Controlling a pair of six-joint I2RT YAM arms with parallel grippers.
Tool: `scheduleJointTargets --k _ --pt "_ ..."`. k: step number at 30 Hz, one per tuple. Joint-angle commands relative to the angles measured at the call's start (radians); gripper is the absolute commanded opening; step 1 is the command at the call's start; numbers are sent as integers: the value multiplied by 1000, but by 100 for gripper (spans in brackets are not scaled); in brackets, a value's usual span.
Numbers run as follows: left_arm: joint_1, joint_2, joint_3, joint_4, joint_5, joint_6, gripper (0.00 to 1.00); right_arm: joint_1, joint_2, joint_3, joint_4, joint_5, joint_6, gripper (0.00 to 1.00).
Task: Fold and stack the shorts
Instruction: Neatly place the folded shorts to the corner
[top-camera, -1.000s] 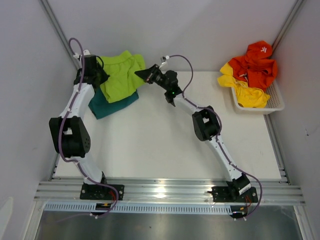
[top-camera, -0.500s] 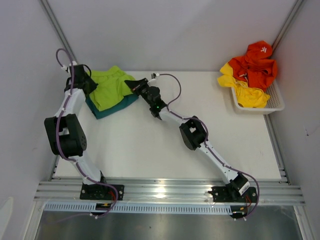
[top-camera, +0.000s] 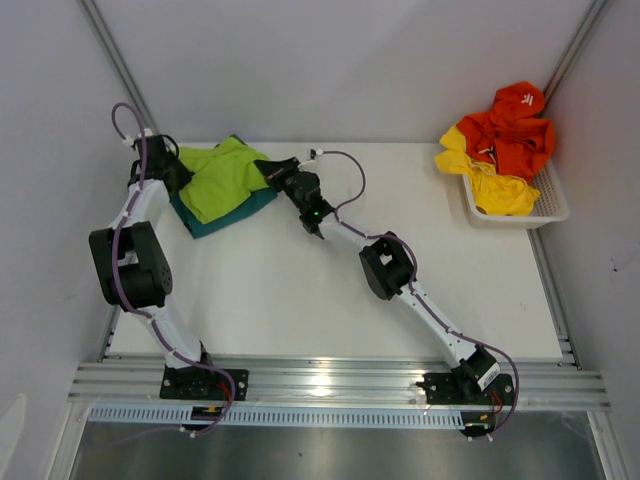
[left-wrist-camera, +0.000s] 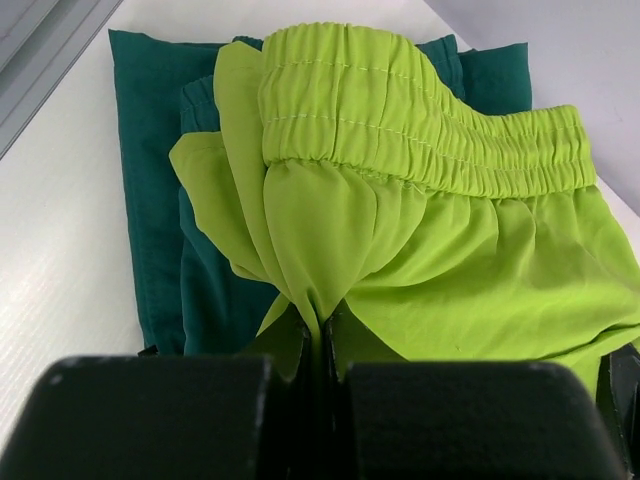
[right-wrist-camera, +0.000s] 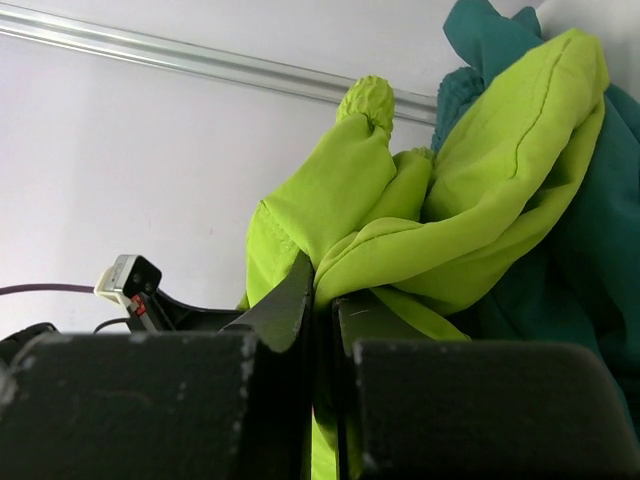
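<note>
Pile: lime shorts bunched atop teal shorts, far-left corner of table; teal mostly covered. My left pincer clamped on lime fold, my right pincer clamped on lime edge; tips buried in cloth.

We see a white counter boxed in by pale grey walls. A ribbed aluminium rail edges its near side.

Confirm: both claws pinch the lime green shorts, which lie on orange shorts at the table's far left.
One error: the lime green shorts lie on teal shorts, not orange, as the left wrist view shows. The left claw and right claw do pinch them.
</note>
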Motion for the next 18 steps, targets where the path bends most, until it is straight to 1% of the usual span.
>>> scheduleJointTargets --k 1,4,5,6,7,8,9,10,11,12,13,14,16,18 --pt "40 1 29 35 -12 39 0 -7 -56 45 -7 54 10 0" --pt "58 33 59 6 -21 52 0 -8 -67 35 -24 44 19 0" --pt "63 52 87 -11 -23 55 0 -8 -70 31 -49 47 18 4" --pt "64 99 101 -51 -9 59 4 -8 -73 24 -60 53 18 11" --pt "69 122 122 -63 2 57 10 -8 -83 15 -64 65 16 34" --pt "75 142 135 -73 3 52 33 -11 -86 5 -73 68 1 44" --pt "84 159 141 -89 37 43 47 -14 -89 7 -87 65 -8 53" --pt "96 176 136 -90 75 17 60 -19 -96 7 -93 56 -15 69" --pt "112 179 133 -82 101 11 72 -27 -101 4 -102 51 -34 72" --pt "118 179 123 -74 121 8 90 -30 -107 4 -109 47 -42 73" --pt "119 178 122 -79 127 8 98 -33 -119 2 -118 39 -51 79" --pt "118 174 127 -86 120 8 99 -40 -125 -7 -118 36 -67 83" --pt "119 171 139 -112 114 13 99 -44 -144 -13 -127 34 -90 84" --pt "118 156 145 -140 68 11 99 -48 -161 4 -168 31 -140 84"
